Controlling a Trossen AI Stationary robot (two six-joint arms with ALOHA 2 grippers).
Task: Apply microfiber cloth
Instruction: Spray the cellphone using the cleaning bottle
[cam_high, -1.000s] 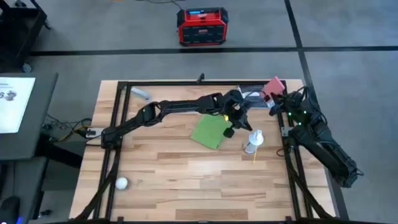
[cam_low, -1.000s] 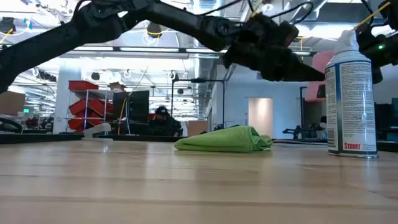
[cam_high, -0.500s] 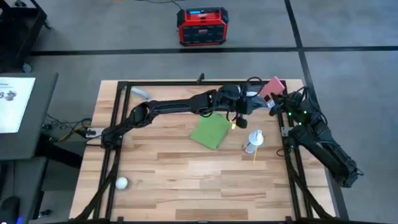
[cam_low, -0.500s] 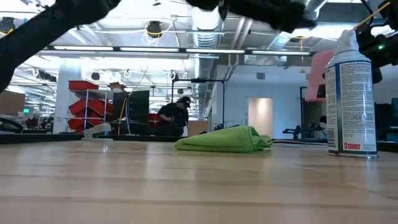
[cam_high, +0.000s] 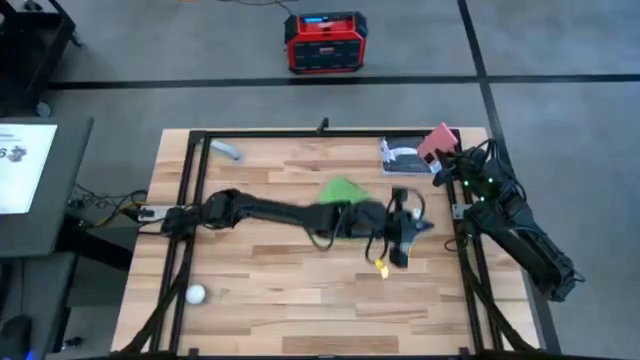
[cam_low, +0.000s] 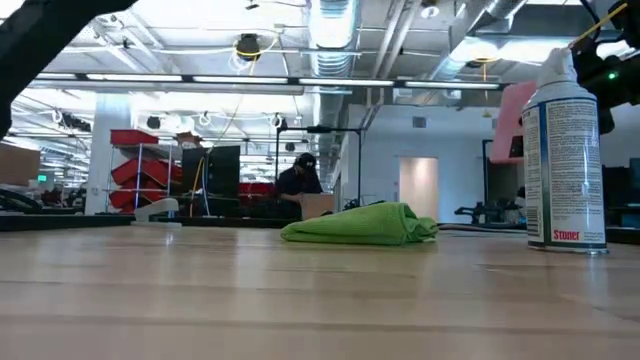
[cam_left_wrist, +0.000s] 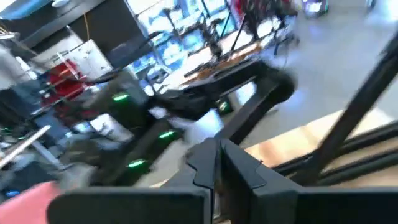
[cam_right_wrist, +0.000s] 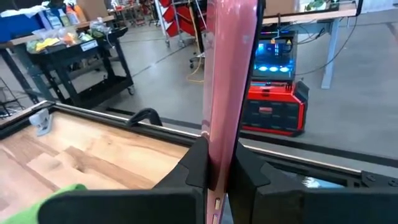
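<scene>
The green microfiber cloth (cam_low: 362, 224) lies bunched on the wooden table; in the high view the cloth (cam_high: 340, 190) is partly under my left arm. My left gripper (cam_high: 400, 240) hangs high over the table's right middle, shut and empty, above the white spray can (cam_low: 565, 150). In its own wrist view the left gripper (cam_left_wrist: 217, 171) faces my right arm. My right gripper (cam_high: 445, 162) waits at the far right corner, shut on a pink flat slab (cam_high: 438, 140). My right gripper pinches the pink slab between its two fingers, one finger on each broad face, near its lower edge (cam_right_wrist: 221, 146). The slab stands upright on edge above the fingers, and in the low view the slab (cam_low: 508, 120) is well above the table top.
A flat printed packet (cam_high: 400, 157) lies at the far right, beside the pink slab. A grey thing (cam_high: 226, 150) lies at the far left and a white ball (cam_high: 195, 294) at the near left. A red power unit (cam_high: 325, 42) stands on the floor beyond the table.
My left gripper has risen out of the low view, swung first toward the far right corner and then toward the near edge, ending above the spray can. The cloth and the can have stayed put. A person in the room behind has walked to the right.
</scene>
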